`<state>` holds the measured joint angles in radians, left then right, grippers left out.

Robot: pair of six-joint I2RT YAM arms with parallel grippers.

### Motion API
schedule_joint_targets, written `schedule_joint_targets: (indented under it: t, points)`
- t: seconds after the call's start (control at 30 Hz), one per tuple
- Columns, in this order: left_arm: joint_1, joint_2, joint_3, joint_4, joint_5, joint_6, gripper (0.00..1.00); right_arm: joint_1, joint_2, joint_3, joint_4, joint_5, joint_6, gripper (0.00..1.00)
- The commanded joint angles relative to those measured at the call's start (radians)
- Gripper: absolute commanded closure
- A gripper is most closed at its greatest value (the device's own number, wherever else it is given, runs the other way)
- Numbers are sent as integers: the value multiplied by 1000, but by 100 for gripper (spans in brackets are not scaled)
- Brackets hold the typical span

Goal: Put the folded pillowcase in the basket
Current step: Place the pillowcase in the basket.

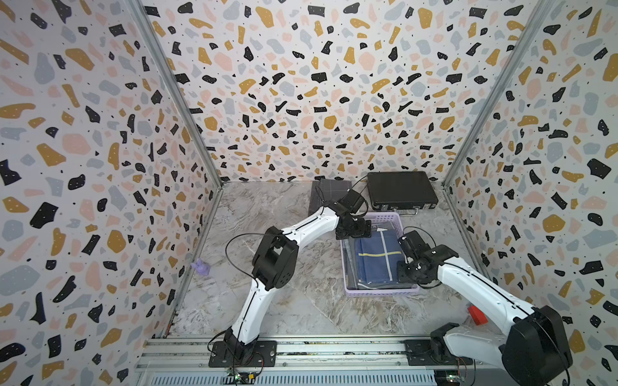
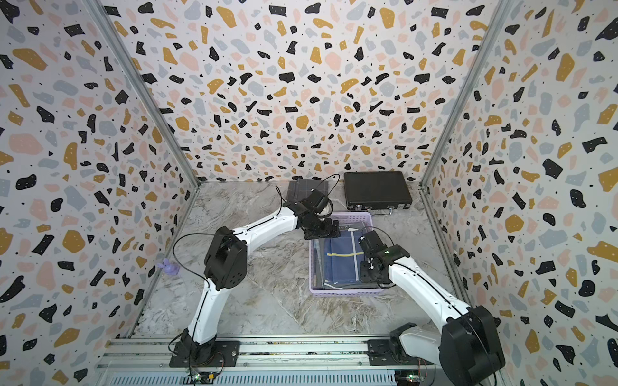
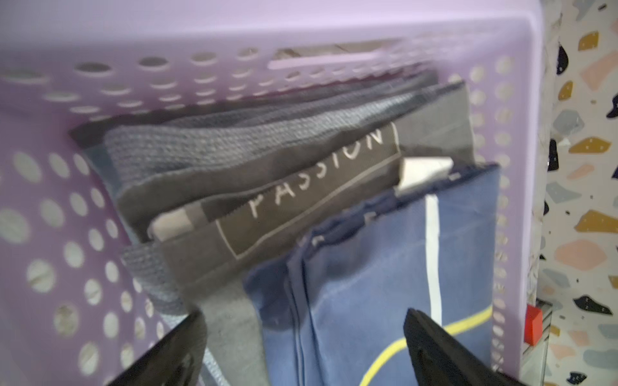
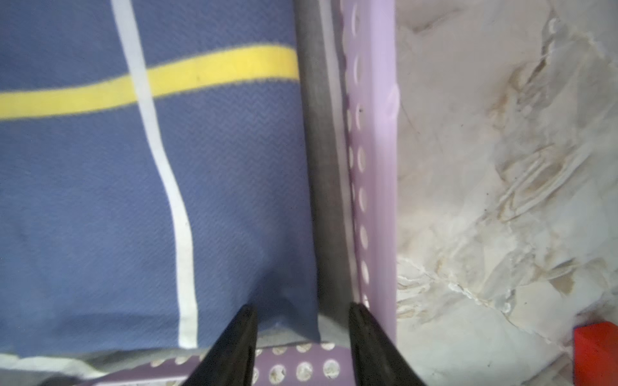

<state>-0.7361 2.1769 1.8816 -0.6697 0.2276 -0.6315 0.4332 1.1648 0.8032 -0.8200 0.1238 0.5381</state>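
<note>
The right hand hangs released, fingers apart and gripping nothing, over the near right corner of the lilac basket on the marble desk. The folded pillowcase, blue with one yellow and one white stripe, lies flat inside the basket on top of grey folded cloths. One of these bears a dark label reading "PASSION". At the basket's far end the left hand is spread wide, grasping nothing. Beyond, a black case and a grey checked cloth lie by the back wall.
</note>
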Motion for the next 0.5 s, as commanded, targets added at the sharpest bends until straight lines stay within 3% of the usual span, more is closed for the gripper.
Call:
schedule_joint_targets:
  t: [0.0, 0.2, 0.37, 0.4, 0.47]
  points:
    - [11, -169, -78, 64, -50, 53, 0, -4, -90, 29, -70, 45, 10, 46]
    - [79, -322, -157, 63, -117, 137, 0, -2, -179, 91, -140, 3, 7, 45]
    - [237, -188, -79, 55, 64, 174, 0, -2, -219, 126, -128, -68, -5, 47]
    - [264, -144, -48, 49, 73, 176, 6, -3, -225, 123, -101, -95, -4, 52]
    - [297, -59, 30, 30, 49, 178, 25, -2, -228, 101, -26, -148, 12, 75]
